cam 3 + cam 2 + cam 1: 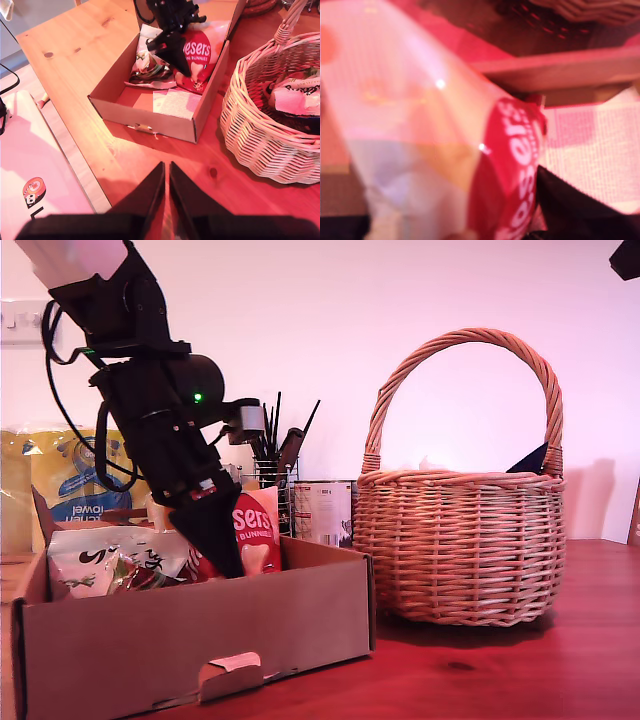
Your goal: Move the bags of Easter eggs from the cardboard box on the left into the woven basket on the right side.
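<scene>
Legible print, logged by view:

- Orange-red pouch (255, 532) in the cardboard box (190, 640), exterior view: white letters "sers", smaller "BUNNIES" beneath; start of the word hidden.
- Same pouch (197, 55), second wrist view: "esers", "INI BUNNIES" below.
- Same pouch (515, 165), first wrist view: blurred, "esers" partly legible.
- Yellow-and-blue pack (70, 485), exterior view's left: "owel".
- Tin label (322, 510): print too small.

One box (190, 640) on the exterior view's left holds two bags: a red Maltesers bag (255, 530) and a white bag (100, 562). One basket (460, 545) on the right holds at least two more bags (300, 97).
</scene>
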`<state>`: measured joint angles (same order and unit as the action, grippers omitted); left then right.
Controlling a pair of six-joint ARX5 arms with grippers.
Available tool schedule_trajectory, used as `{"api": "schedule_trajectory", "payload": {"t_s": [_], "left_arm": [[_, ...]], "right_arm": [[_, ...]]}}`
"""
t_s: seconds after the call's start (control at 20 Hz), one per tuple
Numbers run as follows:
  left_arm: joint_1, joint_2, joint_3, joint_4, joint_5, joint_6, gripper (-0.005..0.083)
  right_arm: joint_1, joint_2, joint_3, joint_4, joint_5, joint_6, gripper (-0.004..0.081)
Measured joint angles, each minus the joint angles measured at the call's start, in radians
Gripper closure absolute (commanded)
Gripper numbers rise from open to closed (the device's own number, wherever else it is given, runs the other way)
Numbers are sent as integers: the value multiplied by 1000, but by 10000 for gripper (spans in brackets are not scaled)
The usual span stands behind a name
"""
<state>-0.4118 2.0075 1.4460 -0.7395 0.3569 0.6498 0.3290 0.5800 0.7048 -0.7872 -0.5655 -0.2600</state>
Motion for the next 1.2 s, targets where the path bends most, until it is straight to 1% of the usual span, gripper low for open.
{"api": "schedule_trajectory", "payload": {"t_s": [0.1,0.2,0.6,0.7,0.8,0.95,1.05,1.15,1.2], "left_arm": [[0,2,0,2,1,-1,699],[0,5,0,1,8,-4,736],[0,-10,21,-43,11,-5,737],[0,-55,21,-49,10,-5,737],[0,-134,21,-50,19,-5,737],[0,-245,42,-46,49,-15,737],[0,-278,58,-45,76,-20,737],[-3,-282,58,-47,129,-43,737],[-9,-279,58,-47,197,-71,737]], "right_arm": [[0,0,0,1,0,0,783],[0,0,0,2,0,0,783],[0,0,0,2,0,0,783],[0,0,0,2,0,0,783],[0,0,0,2,0,0,783],[0,0,0,2,0,0,783],[0,0,0,2,0,0,783],[0,0,0,2,0,0,783],[0,0,0,2,0,0,783]]}}
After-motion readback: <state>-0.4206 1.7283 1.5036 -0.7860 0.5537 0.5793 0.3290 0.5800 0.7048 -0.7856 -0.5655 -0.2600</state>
